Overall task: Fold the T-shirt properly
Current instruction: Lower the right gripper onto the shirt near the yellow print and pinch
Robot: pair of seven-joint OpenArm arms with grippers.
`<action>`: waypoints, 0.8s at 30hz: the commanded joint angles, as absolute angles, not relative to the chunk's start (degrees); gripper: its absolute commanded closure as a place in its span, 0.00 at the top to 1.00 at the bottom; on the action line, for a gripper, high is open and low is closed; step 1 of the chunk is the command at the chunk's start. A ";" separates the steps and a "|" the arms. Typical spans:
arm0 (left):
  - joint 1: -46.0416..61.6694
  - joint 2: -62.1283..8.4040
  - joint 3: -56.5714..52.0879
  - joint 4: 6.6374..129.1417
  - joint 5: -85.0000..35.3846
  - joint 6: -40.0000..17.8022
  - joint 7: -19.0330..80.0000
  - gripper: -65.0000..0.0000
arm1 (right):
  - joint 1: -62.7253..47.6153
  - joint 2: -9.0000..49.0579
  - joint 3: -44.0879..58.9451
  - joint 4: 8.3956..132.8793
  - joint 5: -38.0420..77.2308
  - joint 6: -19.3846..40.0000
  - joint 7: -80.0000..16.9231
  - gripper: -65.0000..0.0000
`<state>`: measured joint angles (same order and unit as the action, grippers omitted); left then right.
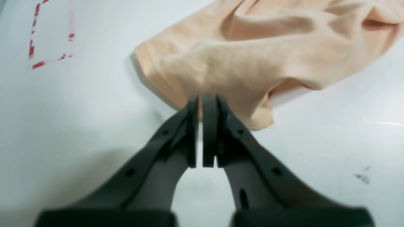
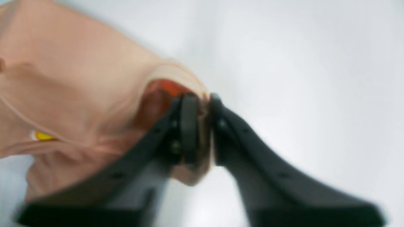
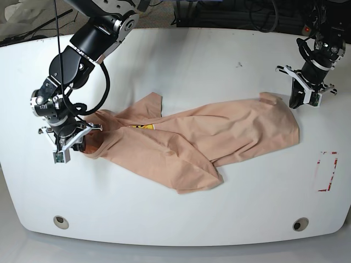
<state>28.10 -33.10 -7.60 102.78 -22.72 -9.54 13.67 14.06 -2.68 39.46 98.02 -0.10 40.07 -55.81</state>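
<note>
A: White table [image 3: 181, 49], oval, with cables and dark gear along its far edge. What's on it?

B: Only the shirt [image 3: 219, 137]. It lies across the middle of the table, stretched out but creased, with one flap folded over toward the near edge. A small yellow print [image 3: 143, 126] shows on it toward the collar end.

A: How will it handle?

B: I'd judge it soft, thin and light. It will sag and bunch wherever it isn't held, and it offers no stiffness to push against. Hems, the collar and the corners look like the best places to pinch, since the cloth is doubled there and less likely to slip out.

A: Who has hold of it?

B: The left gripper [image 1: 201, 102] is at the end of the shirt away from the print. Its jaws are pressed together with no cloth between them, and the fabric lies on the table below them. The right gripper [image 2: 202, 101] is at the collar end. Cloth sits between its jaws, with the darker inside of the neck opening just beside it, but that view is blurred and a slight gap shows, so I can't tell whether it is truly clamped or letting go.

A: Anything else near the shirt?

B: A red dashed rectangle [image 3: 327, 171] is marked on the table beyond the left gripper's end of the shirt, near the table's edge. Two round fittings [image 3: 61, 222] sit along the near edge.
</note>
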 commanded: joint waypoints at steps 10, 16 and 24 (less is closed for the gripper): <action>28.35 -33.98 -8.22 102.64 -18.77 -9.54 12.09 0.01 | 9.89 -2.59 38.11 108.62 2.86 40.00 -62.29 0.76; 28.26 -33.89 -8.22 102.81 -18.77 -9.54 12.09 0.01 | 4.18 -0.92 29.14 113.01 12.26 40.00 -62.73 0.70; 28.26 -33.80 -8.22 104.48 -18.86 -9.54 12.09 0.02 | 5.14 2.33 13.76 110.55 8.57 40.00 -62.46 0.71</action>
<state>28.42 -32.86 -7.68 103.09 -18.61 -9.85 13.56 2.83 1.63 16.82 111.39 9.13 40.01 -63.31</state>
